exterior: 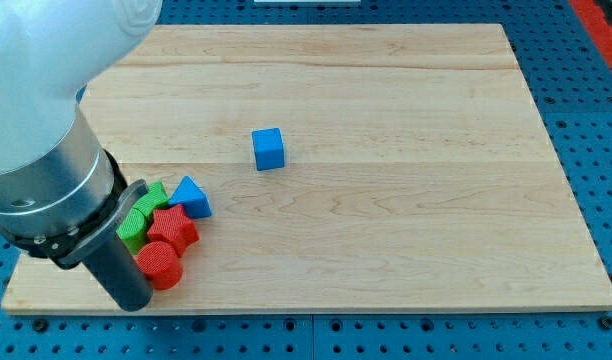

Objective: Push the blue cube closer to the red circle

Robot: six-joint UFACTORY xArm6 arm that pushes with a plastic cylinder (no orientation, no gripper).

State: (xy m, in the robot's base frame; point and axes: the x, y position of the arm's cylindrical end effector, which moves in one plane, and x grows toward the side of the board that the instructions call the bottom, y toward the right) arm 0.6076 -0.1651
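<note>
The blue cube point(269, 149) sits alone near the middle of the wooden board point(406, 230). The red circle point(161, 265) lies at the view's bottom left, at the lower end of a tight cluster of blocks. The cube is well up and to the right of it. My tip point(133, 303) is at the board's bottom-left edge, just left of and below the red circle, close to or touching it. The arm's large body covers the view's upper left.
The cluster holds a red star-like block point(176, 228), a blue triangle point(192, 196) and two green blocks point(149, 198) point(133, 229), the latter partly hidden by the arm. A blue perforated table point(586, 120) surrounds the board.
</note>
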